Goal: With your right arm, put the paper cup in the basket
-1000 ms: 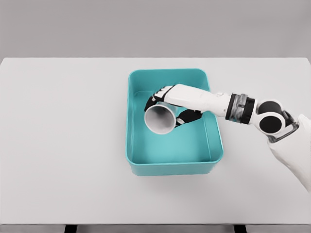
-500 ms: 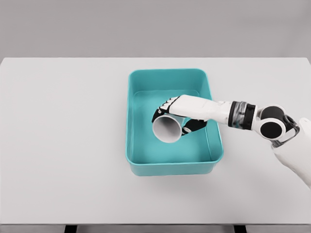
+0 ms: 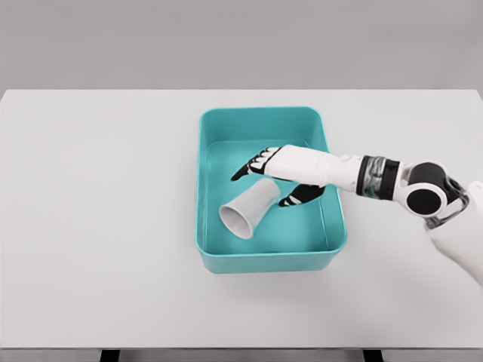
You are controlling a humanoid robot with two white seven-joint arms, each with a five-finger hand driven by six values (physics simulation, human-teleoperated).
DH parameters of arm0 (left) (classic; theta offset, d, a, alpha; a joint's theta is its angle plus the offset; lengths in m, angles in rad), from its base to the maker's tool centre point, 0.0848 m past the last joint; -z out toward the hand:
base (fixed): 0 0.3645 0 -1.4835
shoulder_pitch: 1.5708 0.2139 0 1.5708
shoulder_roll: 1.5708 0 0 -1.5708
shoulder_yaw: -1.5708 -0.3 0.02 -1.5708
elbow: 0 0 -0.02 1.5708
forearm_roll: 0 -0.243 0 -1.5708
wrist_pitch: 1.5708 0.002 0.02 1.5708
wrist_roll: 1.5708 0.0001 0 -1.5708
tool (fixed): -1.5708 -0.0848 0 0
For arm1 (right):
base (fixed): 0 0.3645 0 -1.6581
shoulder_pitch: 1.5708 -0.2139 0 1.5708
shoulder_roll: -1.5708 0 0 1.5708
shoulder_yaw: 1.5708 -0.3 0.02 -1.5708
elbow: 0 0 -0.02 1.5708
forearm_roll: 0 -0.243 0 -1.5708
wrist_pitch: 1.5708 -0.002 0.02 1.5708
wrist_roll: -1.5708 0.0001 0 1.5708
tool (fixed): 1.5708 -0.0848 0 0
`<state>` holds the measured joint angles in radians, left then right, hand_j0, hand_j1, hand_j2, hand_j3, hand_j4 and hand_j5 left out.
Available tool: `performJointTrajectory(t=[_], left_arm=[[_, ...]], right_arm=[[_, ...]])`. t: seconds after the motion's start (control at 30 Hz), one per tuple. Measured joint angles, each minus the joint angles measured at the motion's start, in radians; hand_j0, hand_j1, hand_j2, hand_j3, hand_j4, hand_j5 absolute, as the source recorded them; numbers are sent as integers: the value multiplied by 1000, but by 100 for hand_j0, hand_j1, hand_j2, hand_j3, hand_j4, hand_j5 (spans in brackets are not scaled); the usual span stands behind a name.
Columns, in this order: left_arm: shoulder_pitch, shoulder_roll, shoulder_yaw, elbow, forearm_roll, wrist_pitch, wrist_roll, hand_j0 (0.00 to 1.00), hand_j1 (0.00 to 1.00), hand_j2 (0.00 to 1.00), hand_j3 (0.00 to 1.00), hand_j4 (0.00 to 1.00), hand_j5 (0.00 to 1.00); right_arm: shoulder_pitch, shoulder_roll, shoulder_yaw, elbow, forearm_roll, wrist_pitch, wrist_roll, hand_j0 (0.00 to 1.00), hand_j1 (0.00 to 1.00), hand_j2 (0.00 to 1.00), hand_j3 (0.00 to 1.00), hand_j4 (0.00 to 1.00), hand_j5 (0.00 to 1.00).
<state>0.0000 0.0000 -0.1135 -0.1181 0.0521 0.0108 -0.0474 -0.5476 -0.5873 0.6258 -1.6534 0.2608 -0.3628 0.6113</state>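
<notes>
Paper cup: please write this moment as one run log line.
stage: release | right hand: open, fingers spread, above the cup | paper cup: on its side inside basket, mouth toward front left | left arm: out of view

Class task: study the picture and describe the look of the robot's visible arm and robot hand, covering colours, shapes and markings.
The right arm has smooth white shells, a grey and black banded wrist ring and a round black-and-white joint. The right robot hand is white on its back, with black fingers.

white table (image 3: 98, 226), teal basket (image 3: 260, 262) resting centrally
</notes>
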Motion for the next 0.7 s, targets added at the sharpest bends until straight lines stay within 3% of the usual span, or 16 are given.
performJointTrajectory(t=[0.13,0.33,0.47,0.7], left_arm=[[0,0,0,0,0,0,0,100,100,100,100,100,100],[0,0,0,0,0,0,0,100,100,100,100,100,100],[0,0,0,0,0,0,0,100,100,100,100,100,100],[0,0,0,0,0,0,0,100,100,100,100,100,100]], right_arm=[[51,-35,-93,-46,-38,-3,0,100,100,100,100,100,100],[192,-54,-359,-85,-313,-12,0,100,100,100,100,100,100],[299,-92,-496,-91,-432,-13,0,100,100,100,100,100,100],[324,-113,-588,-92,-488,-11,0,100,100,100,100,100,100]])
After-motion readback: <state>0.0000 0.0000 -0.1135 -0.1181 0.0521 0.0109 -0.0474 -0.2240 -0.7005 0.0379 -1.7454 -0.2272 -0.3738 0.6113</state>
